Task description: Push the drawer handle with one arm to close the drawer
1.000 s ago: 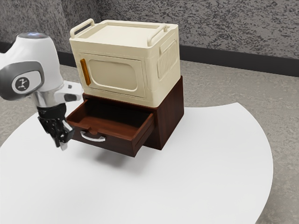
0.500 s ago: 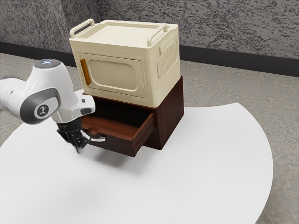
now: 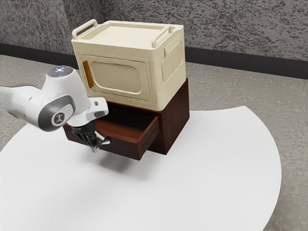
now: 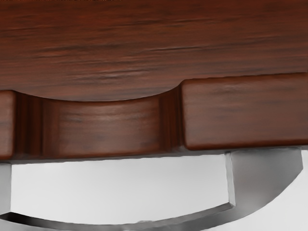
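Although I couldn't tell whether the jaws were spread or pressed together, the handle [image 4: 264, 180] lay just beside them on the open drawer [image 3: 124, 147], between them and the cabinet [image 3: 175, 115].

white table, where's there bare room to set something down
Between the dark brown wooden cabinet and the rim of the white table at the exterior view's right, and toward the view's bottom from the open wooden drawer. Crowded at the curved silver handle, where the black gripper is.
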Available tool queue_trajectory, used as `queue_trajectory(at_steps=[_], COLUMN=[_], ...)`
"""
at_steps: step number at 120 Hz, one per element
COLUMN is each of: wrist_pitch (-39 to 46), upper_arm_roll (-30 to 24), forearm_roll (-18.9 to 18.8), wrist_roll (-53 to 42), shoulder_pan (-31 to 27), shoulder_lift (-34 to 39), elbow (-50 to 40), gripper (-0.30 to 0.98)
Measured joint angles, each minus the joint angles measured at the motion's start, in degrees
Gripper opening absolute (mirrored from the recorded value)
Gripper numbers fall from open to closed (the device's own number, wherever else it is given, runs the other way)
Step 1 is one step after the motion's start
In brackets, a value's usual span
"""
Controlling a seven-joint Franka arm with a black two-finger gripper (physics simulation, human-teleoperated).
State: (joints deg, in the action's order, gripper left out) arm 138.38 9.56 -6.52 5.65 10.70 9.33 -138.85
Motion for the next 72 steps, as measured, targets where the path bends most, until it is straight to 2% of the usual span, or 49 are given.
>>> queue_trajectory(at_steps=[72], wrist_pitch=[2.5], upper_arm_roll=[0.0], forearm_roll=[0.4], wrist_roll=[-3.9], shoulder_pan=[0.1], shoulder_lift=[-12.8], elbow=[14.9], gripper=[-0.10])
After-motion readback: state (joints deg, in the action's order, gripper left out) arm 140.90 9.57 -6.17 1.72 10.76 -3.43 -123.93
